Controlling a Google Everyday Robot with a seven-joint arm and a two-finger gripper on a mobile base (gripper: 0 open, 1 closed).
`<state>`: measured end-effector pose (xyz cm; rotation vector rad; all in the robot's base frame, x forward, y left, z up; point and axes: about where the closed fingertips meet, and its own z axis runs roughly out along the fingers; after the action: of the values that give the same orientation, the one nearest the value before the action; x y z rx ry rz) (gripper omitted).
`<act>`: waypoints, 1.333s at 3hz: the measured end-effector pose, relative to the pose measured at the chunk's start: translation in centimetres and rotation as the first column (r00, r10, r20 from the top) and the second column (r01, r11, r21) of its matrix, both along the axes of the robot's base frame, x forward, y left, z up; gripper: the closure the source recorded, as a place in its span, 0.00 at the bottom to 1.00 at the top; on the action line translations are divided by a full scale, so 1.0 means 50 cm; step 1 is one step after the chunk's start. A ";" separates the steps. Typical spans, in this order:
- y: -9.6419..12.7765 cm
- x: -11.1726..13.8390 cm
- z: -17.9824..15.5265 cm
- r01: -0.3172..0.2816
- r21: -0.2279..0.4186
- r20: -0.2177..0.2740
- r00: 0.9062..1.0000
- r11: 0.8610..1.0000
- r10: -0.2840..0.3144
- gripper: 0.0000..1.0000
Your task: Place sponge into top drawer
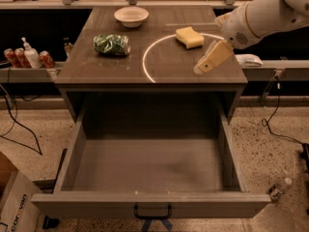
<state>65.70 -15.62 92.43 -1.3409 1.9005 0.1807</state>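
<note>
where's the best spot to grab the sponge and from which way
Probably best: grip the sponge across its long sides at the middle, coming straight down. It lies flat on the table with nothing touching it, so both sides are free. The claw hangs nearer the camera, over the table's front part, right in the picture.

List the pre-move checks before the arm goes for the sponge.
1. Drawer open: ok. The grey-brown wooden top drawer is pulled fully out.
2. Drawer interior free: ok. Nothing is visible inside.
3. Sponge reachable: ok. The pale-yellow foam sponge lies uncovered on the dark wooden tabletop.
4. Gripper at sponge: not ok. The beige two-finger gripper is over the tabletop's front right, nearer the camera than the sponge and apart from it.
5. Neighbours clear: ok. The green wrinkled bag and white bowl sit left of the sponge, apart from it.
</note>
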 end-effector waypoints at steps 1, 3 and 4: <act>0.000 0.000 0.000 0.000 0.000 0.000 1.000 1.000 0.000 0.00; 0.024 0.051 -0.021 0.012 0.095 0.043 0.999 0.995 -0.017 0.00; 0.033 0.086 -0.027 0.017 0.141 0.067 0.997 0.990 -0.027 0.00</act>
<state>69.99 -13.96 91.06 -1.2168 1.8100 0.2492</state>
